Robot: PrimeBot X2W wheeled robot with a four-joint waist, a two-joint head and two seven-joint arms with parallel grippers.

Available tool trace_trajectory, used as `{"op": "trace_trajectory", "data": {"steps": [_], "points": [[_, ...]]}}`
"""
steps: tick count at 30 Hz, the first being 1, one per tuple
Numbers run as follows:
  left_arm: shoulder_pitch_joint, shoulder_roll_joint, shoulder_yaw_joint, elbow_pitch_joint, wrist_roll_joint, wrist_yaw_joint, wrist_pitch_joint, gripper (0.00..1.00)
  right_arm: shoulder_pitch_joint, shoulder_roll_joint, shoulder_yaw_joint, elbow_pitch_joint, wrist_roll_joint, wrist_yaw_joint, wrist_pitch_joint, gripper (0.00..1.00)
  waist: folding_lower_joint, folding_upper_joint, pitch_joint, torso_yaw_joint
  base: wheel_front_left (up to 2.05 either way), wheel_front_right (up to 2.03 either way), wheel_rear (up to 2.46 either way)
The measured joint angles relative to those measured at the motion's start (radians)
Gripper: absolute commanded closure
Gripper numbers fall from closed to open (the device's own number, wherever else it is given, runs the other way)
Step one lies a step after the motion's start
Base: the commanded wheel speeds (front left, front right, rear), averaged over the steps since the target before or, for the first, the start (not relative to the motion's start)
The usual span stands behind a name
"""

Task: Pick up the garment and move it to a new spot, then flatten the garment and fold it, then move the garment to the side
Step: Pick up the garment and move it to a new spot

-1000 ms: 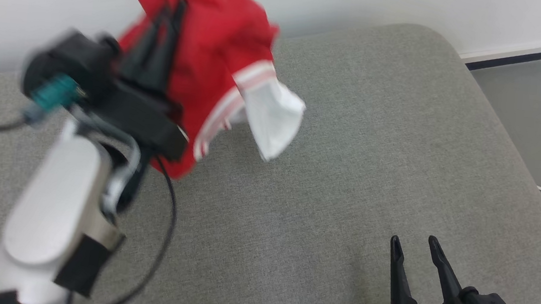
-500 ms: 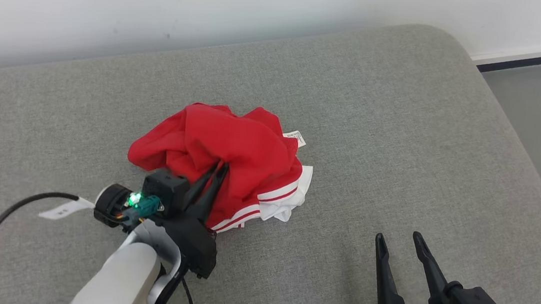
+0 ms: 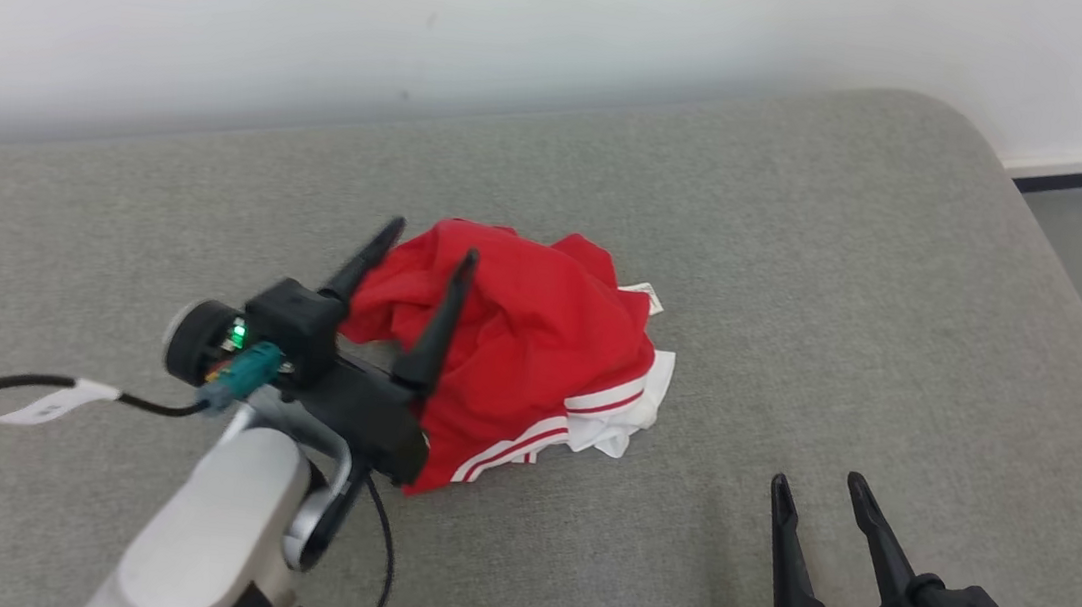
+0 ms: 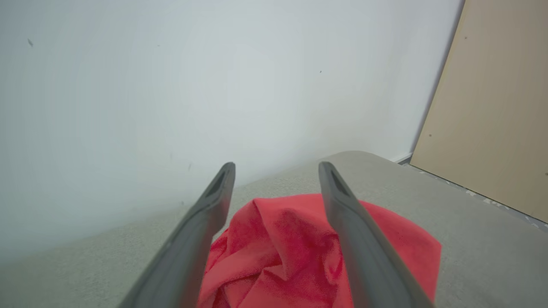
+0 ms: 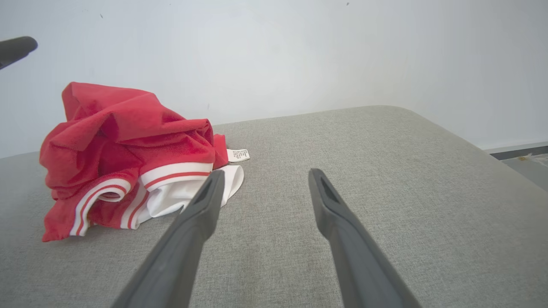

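The garment (image 3: 537, 343) is down from mid-air, now crumpled at the grey cushion (image 3: 806, 271) centre. The left gripper (image 3: 434, 238) stands released over it, judged drop done; the right gripper (image 3: 817, 478) waits spread at the cushion front, likely for flattening.

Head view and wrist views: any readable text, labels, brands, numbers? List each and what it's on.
Care label on the red garment: rows of print, too small to read.
White tag on the black cable at the left wrist: too blurred to read.
No other words, brands, numbers or signs can be made out.
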Motion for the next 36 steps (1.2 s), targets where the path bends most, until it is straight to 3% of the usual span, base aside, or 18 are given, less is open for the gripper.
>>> {"op": "trace_trajectory", "data": {"steps": [19, 36], "points": [[0.391, 0.104, 0.318, -0.333, 0.15, 0.05, -0.003, 0.0, 0.028, -0.001, -0.028, -0.013, -0.027, 0.0, 0.0, 0.0, -0.0001, -0.0001, -0.064, 0.085, 0.0, 0.0, 0.0], [0.68, -0.03, 0.538, -0.466, 0.262, 0.066, -0.003, 0.0, 0.066, 0.0, -0.04, -0.021, -0.036, 0.0, 0.0, 0.0, -0.0001, 0.0, -0.107, 0.118, 0.0, 0.0, 0.0]]}}
